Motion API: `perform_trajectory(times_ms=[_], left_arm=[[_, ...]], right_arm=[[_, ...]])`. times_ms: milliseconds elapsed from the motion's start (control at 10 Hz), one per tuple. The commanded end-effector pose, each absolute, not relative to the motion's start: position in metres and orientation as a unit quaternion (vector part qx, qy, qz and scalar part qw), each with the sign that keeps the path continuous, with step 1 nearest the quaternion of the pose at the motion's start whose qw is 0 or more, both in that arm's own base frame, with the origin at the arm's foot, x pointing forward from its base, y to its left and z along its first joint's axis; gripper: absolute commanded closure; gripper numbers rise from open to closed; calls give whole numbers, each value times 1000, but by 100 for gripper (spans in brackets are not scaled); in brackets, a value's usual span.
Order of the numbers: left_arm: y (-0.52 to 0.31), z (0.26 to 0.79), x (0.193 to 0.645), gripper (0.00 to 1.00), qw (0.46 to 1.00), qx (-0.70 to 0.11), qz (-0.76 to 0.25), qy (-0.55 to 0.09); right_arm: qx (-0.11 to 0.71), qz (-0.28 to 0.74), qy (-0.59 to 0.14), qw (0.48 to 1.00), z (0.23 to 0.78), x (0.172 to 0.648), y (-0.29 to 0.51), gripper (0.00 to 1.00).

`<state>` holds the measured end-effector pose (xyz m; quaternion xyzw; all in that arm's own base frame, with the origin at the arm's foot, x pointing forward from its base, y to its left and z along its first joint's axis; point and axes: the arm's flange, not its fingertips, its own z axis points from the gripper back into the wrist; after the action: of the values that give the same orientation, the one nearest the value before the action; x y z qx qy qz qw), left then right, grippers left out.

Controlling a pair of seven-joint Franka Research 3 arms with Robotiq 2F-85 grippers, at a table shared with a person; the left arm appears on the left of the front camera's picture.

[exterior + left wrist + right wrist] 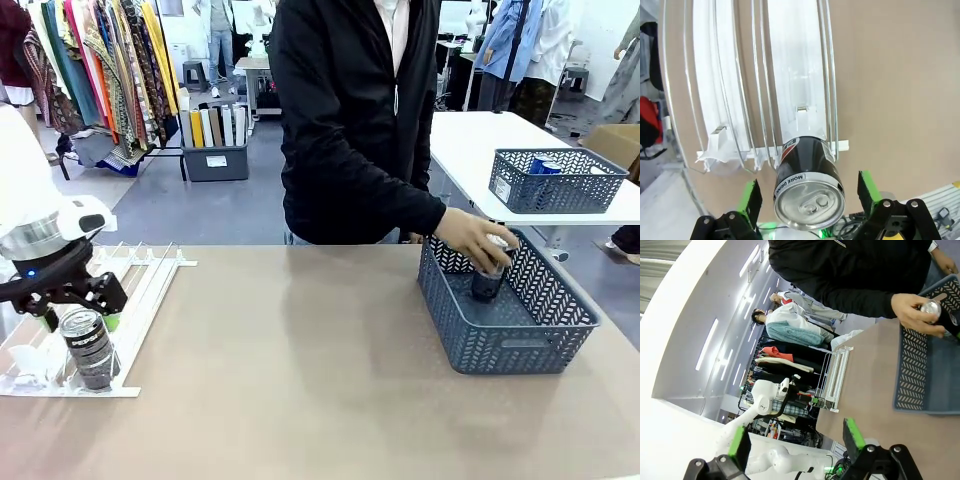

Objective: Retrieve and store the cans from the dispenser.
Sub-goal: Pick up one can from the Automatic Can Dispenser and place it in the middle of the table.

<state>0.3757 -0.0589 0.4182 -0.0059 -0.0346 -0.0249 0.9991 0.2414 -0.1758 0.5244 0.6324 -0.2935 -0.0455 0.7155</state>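
A dark can point(90, 347) stands upright at the near end of the white dispenser point(150, 280), against its curved stops. My left gripper point(82, 318) straddles the can's top and is open. In the left wrist view the can point(807, 185) sits between the green pads point(751, 197), with a gap on each side, and the dispenser rails point(795, 75) run away behind it. Across the table, the person's hand point(475, 238) holds another dark can point(490, 275) inside the grey basket point(510, 330). My right gripper point(795, 440) is open and holds nothing, off the table's side.
The right wrist view takes in the basket point(920, 370), the person's hand on the can point(930, 307), the dispenser point(835, 377) and the left arm point(770, 395). A second basket point(555, 185) with blue cans sits on a white table behind. Bare tabletop point(300, 360) lies between dispenser and basket.
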Motion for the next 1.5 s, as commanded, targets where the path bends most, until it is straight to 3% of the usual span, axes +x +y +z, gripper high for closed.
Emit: perform_trajectory(times_ms=[0,500,700,1200,1400], left_arm=[[-57,420,380,0,999,-11,-18,-31],[-60,417,379,0,1000,-5,-17,-8],[-61,417,380,100,1000,-4,-17,-10],[-62,423,376,100,1000,-7,-26,-13],[-61,454,364,100,998,-3,-39,-43]], right_arm=[[638,-39,-305,706,527,243,-175,0],[638,-39,-305,706,527,243,-175,0],[638,-39,-305,706,527,243,-175,0],[638,-39,-305,706,527,243,-175,0],[638,-39,-305,706,527,243,-175,0]])
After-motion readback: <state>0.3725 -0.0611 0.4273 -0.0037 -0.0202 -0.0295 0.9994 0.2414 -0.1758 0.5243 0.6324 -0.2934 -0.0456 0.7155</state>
